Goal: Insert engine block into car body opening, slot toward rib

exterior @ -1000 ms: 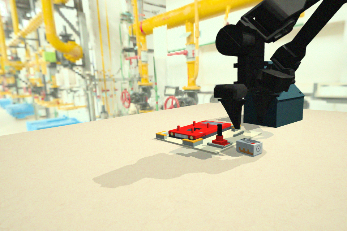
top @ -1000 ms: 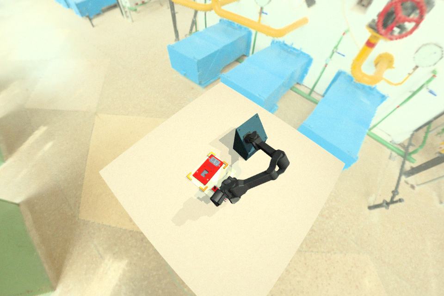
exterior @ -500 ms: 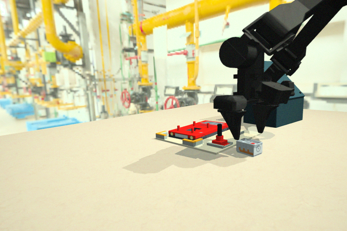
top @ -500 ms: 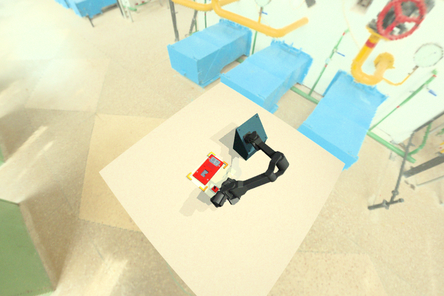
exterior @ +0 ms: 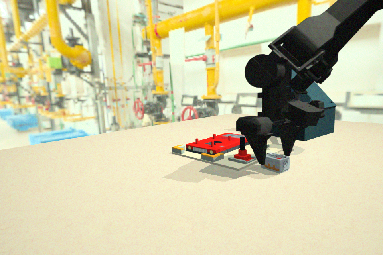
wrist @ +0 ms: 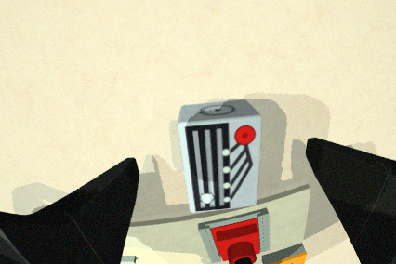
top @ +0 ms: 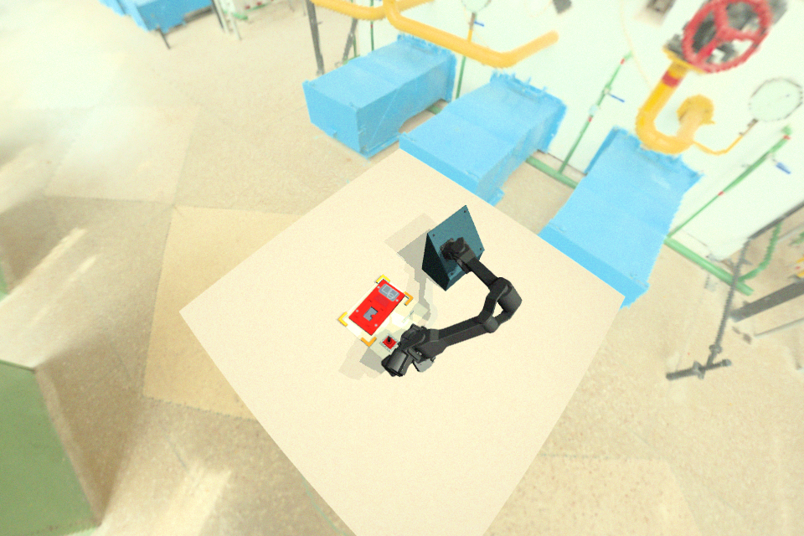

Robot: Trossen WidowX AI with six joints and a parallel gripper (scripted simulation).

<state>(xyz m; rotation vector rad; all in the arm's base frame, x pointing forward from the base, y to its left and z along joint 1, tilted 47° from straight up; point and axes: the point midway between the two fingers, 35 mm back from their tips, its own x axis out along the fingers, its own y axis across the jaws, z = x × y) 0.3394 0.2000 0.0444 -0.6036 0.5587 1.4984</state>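
Note:
The engine block is a small light-grey box with a striped top and a red dot. It rests on the table beside the fixture board; the arm hides it in the top view. My gripper is open, pointing down, with one finger on each side of the block and gaps between them in the wrist view. The red car body lies flat on the board. Its opening is empty, with several red pegs around it. The rib cannot be made out clearly.
A red piece with an upright black knob stands on the board, between car body and block. Orange-topped corner brackets surround the car body. The teal arm base stands behind.

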